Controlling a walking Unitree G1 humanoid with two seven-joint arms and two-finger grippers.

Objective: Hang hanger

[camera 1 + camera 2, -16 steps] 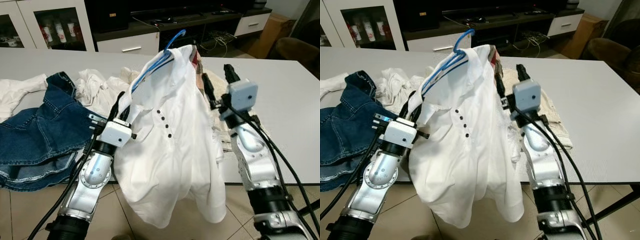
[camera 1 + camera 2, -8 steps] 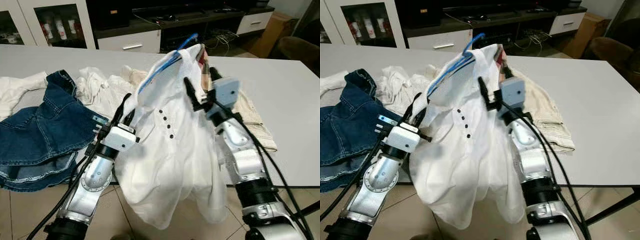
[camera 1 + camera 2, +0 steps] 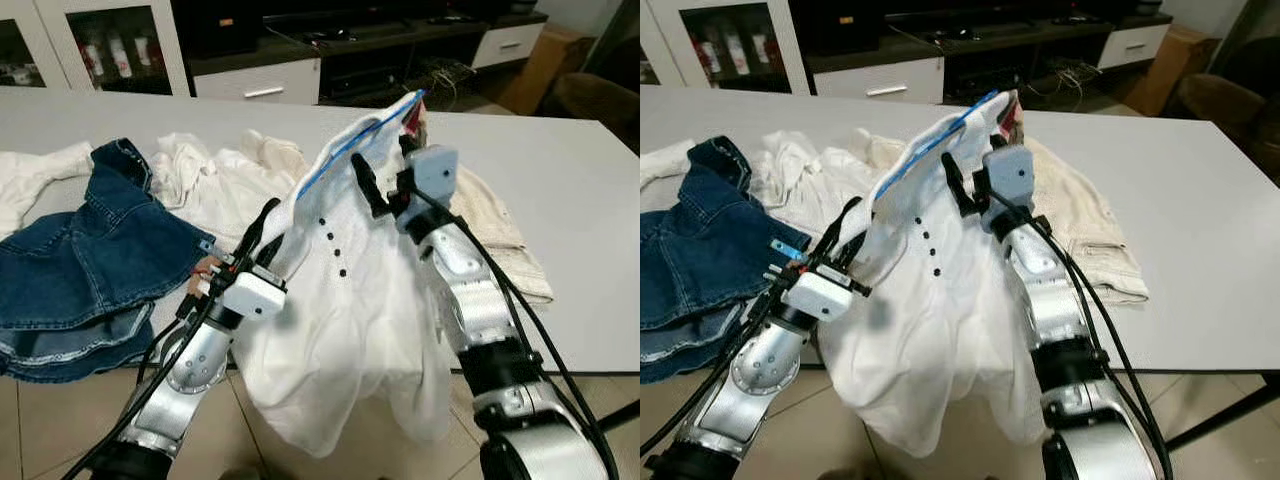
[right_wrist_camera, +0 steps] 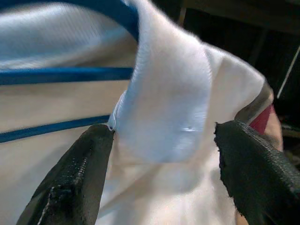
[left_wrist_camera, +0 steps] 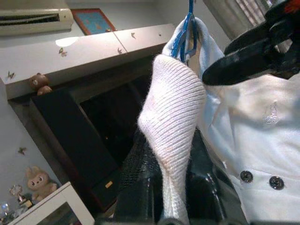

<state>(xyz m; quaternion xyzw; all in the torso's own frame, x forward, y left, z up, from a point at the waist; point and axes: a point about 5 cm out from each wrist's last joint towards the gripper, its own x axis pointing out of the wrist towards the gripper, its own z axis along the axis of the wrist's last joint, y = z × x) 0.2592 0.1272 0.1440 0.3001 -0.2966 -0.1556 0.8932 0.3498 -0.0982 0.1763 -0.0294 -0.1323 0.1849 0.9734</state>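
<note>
Now the bench (image 3: 590, 190) spans the middle of the frame, with jeans (image 3: 70, 270) at left and loose white clothes (image 3: 215, 180) behind my arms. Largest among the task's things is the shirt (image 3: 345, 330), held up at centre and hanging in front of the bench's near edge toward the floor. Inside it the blue hanger (image 3: 350, 150) slants from lower left up to upper right, its hook end at the top by the collar. My left tool (image 3: 258, 225) grips the shirt's collar, fingers closed on a fold of cloth. My right tool (image 3: 383, 172) sits just below the hook end at upper centre, fingers spread, the collar between them and not yet pinched. I judge the right arm is nearer the hook, so the hanger's long axis runs from my left tool up toward it.
</note>
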